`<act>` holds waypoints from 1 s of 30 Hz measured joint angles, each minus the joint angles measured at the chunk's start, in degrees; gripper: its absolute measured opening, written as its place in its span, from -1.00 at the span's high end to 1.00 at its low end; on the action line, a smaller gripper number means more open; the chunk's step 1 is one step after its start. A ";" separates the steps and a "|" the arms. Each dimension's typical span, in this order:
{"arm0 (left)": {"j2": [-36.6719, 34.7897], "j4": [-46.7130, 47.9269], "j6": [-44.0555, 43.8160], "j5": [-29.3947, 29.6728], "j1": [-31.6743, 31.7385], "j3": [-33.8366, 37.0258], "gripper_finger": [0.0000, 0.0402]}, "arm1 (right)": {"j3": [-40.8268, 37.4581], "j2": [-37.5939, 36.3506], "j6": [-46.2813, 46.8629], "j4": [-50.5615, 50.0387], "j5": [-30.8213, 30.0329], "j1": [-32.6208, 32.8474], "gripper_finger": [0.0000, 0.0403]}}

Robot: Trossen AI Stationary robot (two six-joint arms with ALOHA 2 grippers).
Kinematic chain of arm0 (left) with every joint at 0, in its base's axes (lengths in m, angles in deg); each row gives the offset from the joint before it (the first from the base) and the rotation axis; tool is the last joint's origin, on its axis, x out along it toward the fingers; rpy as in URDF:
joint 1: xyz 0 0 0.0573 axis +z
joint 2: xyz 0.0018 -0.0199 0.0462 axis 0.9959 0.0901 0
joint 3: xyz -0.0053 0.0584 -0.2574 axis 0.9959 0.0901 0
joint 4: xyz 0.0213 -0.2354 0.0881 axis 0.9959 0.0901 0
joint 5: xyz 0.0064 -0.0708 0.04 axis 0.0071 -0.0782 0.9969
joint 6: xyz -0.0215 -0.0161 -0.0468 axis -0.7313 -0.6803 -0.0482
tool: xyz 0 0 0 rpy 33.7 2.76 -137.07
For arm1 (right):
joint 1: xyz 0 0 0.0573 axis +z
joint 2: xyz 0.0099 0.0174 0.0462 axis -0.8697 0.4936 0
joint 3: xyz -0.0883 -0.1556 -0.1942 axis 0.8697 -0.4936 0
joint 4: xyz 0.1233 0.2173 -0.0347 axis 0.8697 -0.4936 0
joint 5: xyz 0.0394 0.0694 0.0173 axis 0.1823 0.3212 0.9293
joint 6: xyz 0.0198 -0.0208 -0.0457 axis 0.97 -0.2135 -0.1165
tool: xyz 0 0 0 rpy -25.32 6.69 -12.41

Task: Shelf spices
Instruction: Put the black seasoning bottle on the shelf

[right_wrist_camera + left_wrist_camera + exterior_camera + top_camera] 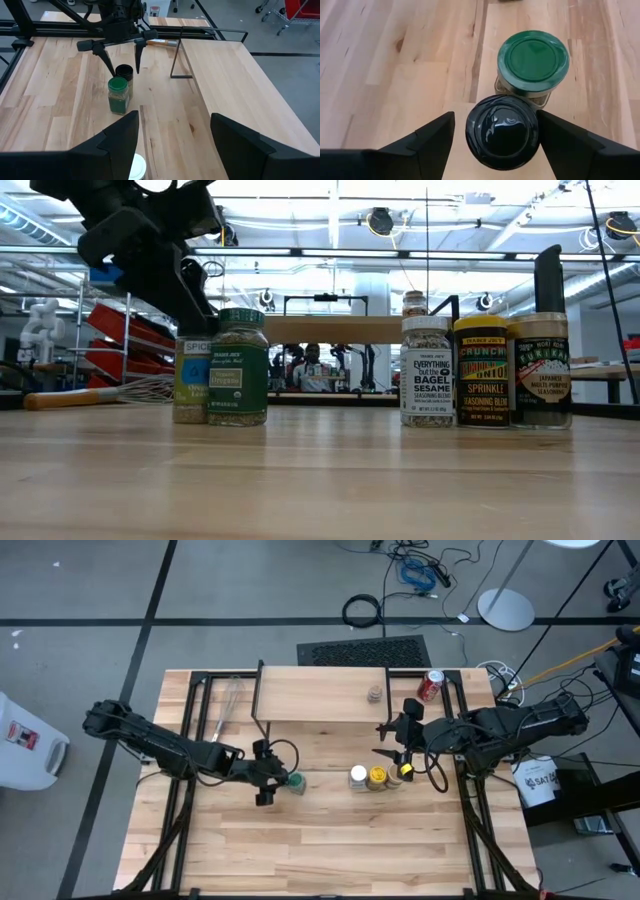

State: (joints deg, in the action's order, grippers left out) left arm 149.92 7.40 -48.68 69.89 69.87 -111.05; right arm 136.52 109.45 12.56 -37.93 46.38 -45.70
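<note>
Left pincer point(492, 137) spread wide around a dark-lidded jar point(502, 131), gripping nothing.
The green-lidded oregano jar point(534, 60), full of green flakes, stands just beyond, touching it. Across the surface point(330, 830), the bagel-sesame point(426, 372), crunchy-onion point(481, 372) and furikake jars point(540, 370) form a row under the right pincer point(388, 740), open and empty. One small jar point(373, 694) sits on the shelf point(320, 695).

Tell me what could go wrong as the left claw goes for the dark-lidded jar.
The left claw is open astride the dark-lidded jar, and the green-lidded jar stands very close beside it, so a finger might nudge it over. Later, lifting toward the shelf may risk clipping its black legs.
</note>
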 joint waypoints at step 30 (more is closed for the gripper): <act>-3.77 5.37 2.09 0.21 -0.04 -2.95 -0.07 | 0.00 0.02 -0.26 -0.07 -0.02 0.01 -0.17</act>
State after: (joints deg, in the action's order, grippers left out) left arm 146.15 12.77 -46.59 70.10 69.82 -114.00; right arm 136.52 109.47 12.30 -37.99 46.36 -45.70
